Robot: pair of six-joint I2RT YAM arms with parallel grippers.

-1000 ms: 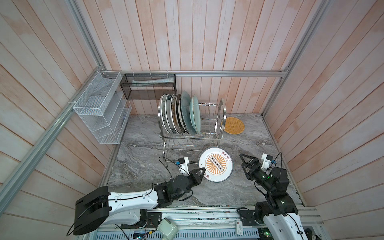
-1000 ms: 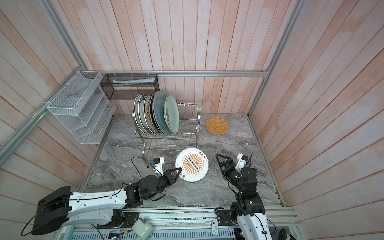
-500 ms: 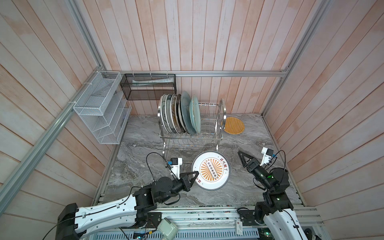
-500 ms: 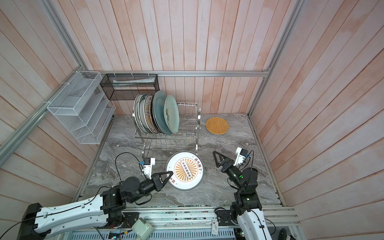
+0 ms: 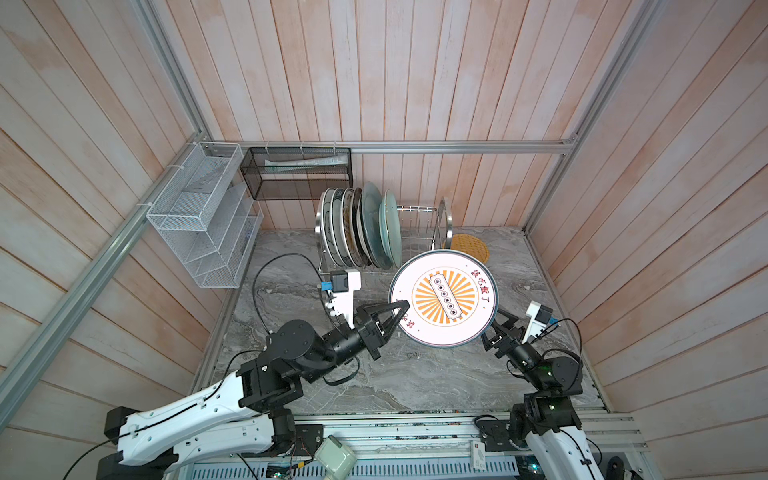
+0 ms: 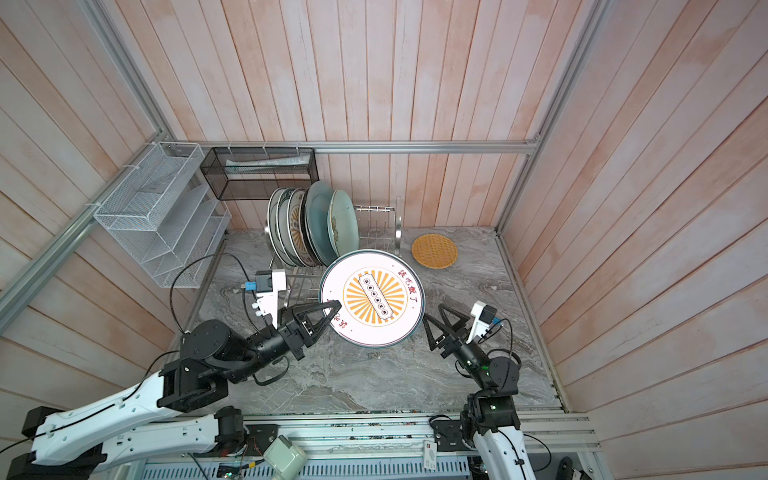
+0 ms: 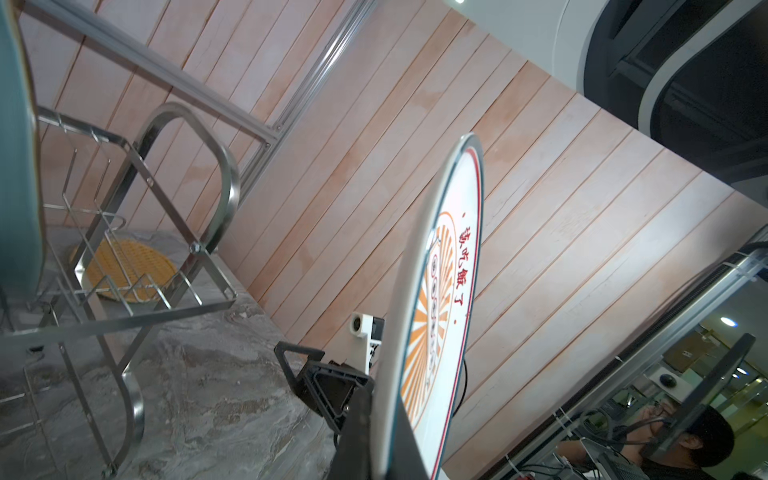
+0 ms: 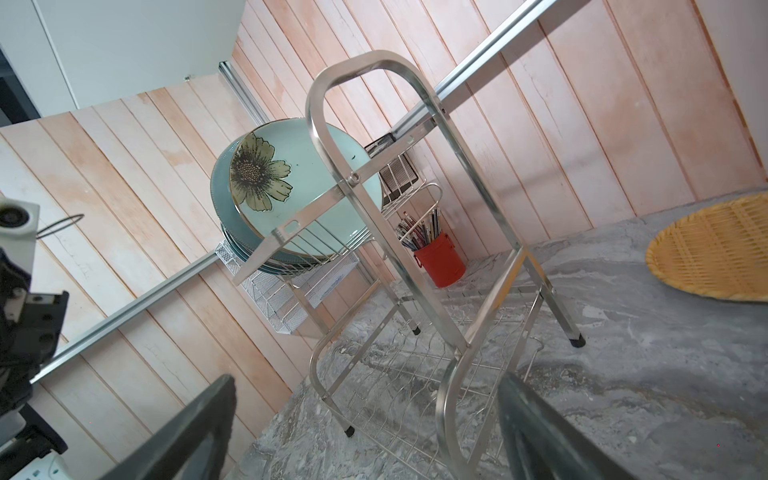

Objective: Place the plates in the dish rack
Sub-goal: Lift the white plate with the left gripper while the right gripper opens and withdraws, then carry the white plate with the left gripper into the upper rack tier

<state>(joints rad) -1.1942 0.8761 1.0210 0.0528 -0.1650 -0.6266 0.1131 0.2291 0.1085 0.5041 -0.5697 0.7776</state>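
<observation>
My left gripper point(image 5: 401, 309) point(image 6: 334, 309) point(image 7: 390, 457) is shut on the left rim of a white plate with an orange sunburst point(image 5: 444, 299) point(image 6: 376, 297) point(image 7: 440, 291). The plate hangs above the table in front of the dish rack point(image 5: 442, 216) point(image 6: 398, 224) point(image 7: 224, 183) point(image 8: 374, 208). Several plates point(image 5: 365, 224) point(image 6: 316, 224) stand upright in the rack's left half, the nearest pale green with a flower point(image 8: 291, 187). An orange lattice plate point(image 5: 471, 247) point(image 6: 434, 250) point(image 8: 715, 249) lies flat right of the rack. My right gripper point(image 6: 436, 320) point(image 8: 365, 432) is open and empty beside the held plate's right edge.
A white mesh organiser point(image 5: 203, 216) hangs on the left wall. A black mesh basket point(image 5: 297, 174) hangs on the back wall. A red cup of pens point(image 8: 440, 257) stands behind the rack. Wooden walls close in on three sides.
The left gripper has lifted the sunburst plate off the table and carried it up toward the rack. The right gripper stayed open and shifted a little beside it.
</observation>
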